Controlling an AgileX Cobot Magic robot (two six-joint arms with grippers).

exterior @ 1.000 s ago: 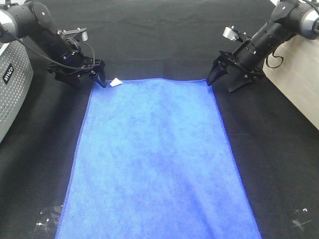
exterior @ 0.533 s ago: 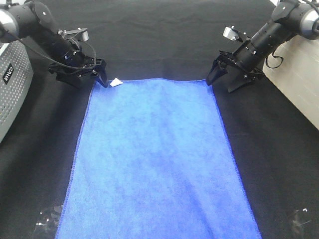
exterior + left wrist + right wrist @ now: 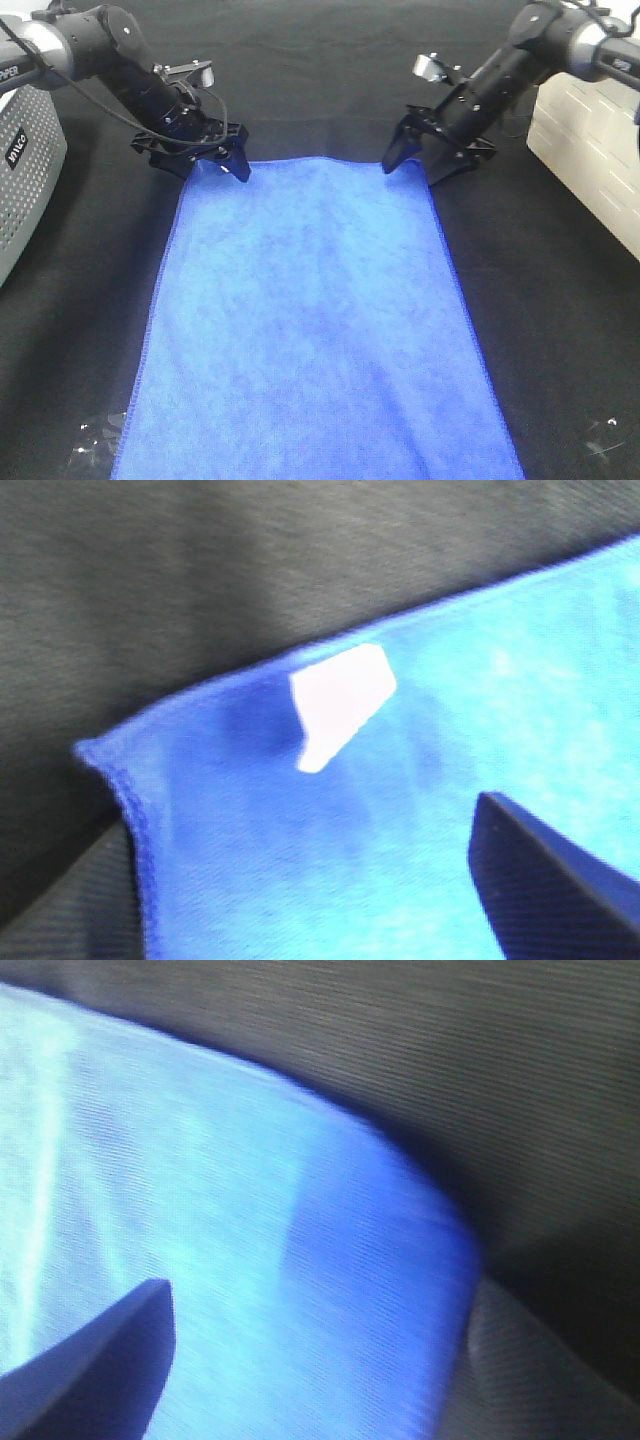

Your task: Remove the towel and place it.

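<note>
Towel (image 3: 320, 320) position: flat on the black table covering (image 3: 320, 70), running from the bottom edge of the overhead frame to well above centre, with its far edge between the two arms. Left gripper (image 3: 214, 166), upper left of that frame, has its jaws spread astride the far-left corner. Right gripper (image 3: 411, 168), upper right, is likewise spread at the far-right corner. Neither pinches cloth.

Left wrist view adds a detail hidden from overhead — a small white tag (image 3: 340, 705) lying on the towel (image 3: 500, 680) beside its stitched corner. One dark finger (image 3: 545, 880) is over the cloth and the other is just outside the hem. Right wrist view, blurred, shows the towel's (image 3: 250, 1220) rounded corner between two separated fingers (image 3: 95, 1370).

Writing: no legible print on the tag. Grey perforated case (image 3: 25, 170) at the left edge carries a short label, too small to read reliably. Cream box (image 3: 590, 130) sits at the right edge.
</note>
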